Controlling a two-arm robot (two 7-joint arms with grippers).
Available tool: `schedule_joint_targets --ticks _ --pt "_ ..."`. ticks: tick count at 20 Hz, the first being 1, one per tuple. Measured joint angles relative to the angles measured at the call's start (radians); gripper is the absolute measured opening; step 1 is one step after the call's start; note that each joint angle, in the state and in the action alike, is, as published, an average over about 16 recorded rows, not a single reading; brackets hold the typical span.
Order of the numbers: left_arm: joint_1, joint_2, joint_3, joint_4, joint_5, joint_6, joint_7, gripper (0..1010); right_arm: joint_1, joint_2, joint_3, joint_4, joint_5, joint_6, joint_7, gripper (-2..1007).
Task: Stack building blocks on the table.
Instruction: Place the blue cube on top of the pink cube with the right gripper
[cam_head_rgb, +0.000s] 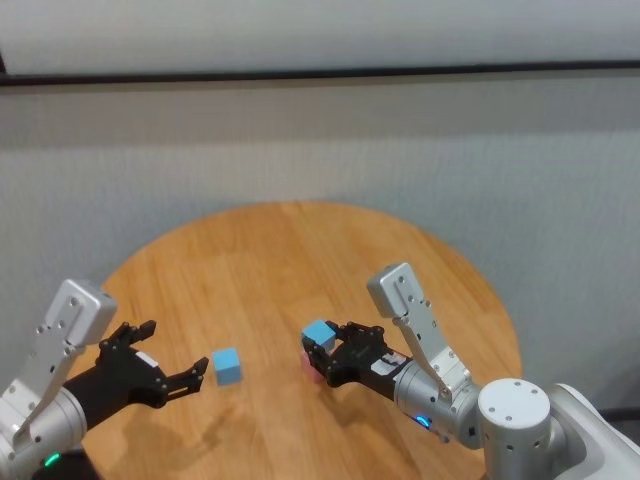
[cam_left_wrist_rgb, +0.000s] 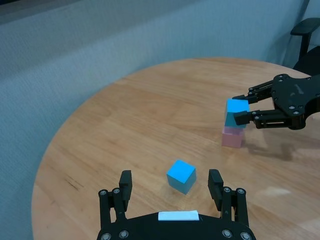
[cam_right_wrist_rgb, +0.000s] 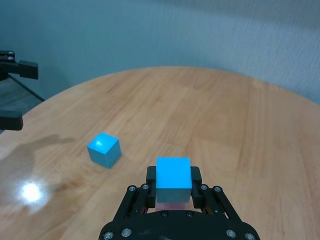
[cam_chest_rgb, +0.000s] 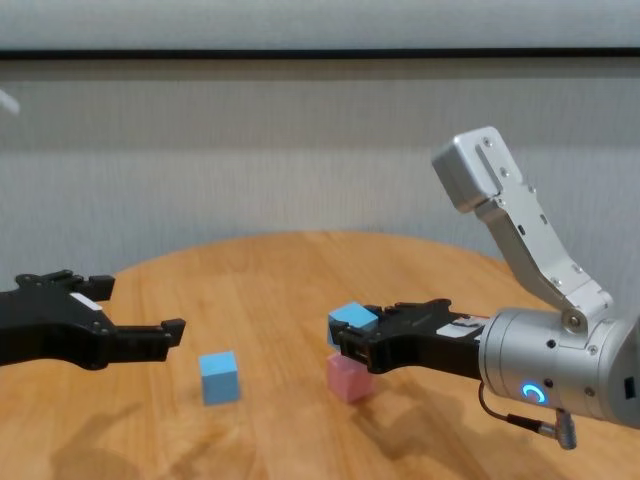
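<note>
My right gripper (cam_chest_rgb: 352, 338) is shut on a light blue block (cam_right_wrist_rgb: 173, 172) and holds it just above the pale pink block (cam_chest_rgb: 350, 378), right of the middle of the round wooden table (cam_head_rgb: 300, 250). In the left wrist view the blue block (cam_left_wrist_rgb: 236, 111) hovers just above the pink one (cam_left_wrist_rgb: 233, 136). The second light blue block (cam_head_rgb: 227, 366) lies alone on the table to the left. My left gripper (cam_left_wrist_rgb: 170, 182) is open and low over the table, with its fingertips (cam_left_wrist_rgb: 215, 181) just short of that block (cam_left_wrist_rgb: 181, 176).
A grey wall (cam_head_rgb: 320, 150) runs behind the table. A dark office chair (cam_left_wrist_rgb: 306, 35) stands beyond the table's far edge. Bare table top (cam_right_wrist_rgb: 210, 110) stretches beyond the blocks.
</note>
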Motion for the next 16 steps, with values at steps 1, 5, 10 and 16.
schedule_joint_targets --ticks 1,5,10,16 --pt "0.000 0.000 0.000 0.000 0.000 0.000 0.000 1000 -0.001 -0.001 0.000 -0.001 -0.002 0.002 -0.001 371" --pt "0.000 0.000 0.000 0.000 0.000 0.000 0.000 1000 -0.005 -0.004 0.002 -0.001 -0.009 0.008 -0.004 370" --pt "0.000 0.000 0.000 0.000 0.000 0.000 0.000 1000 -0.008 -0.008 0.003 0.003 -0.017 0.012 -0.008 370" --pt "0.000 0.000 0.000 0.000 0.000 0.000 0.000 1000 -0.007 -0.015 0.005 0.009 -0.025 0.015 -0.010 370"
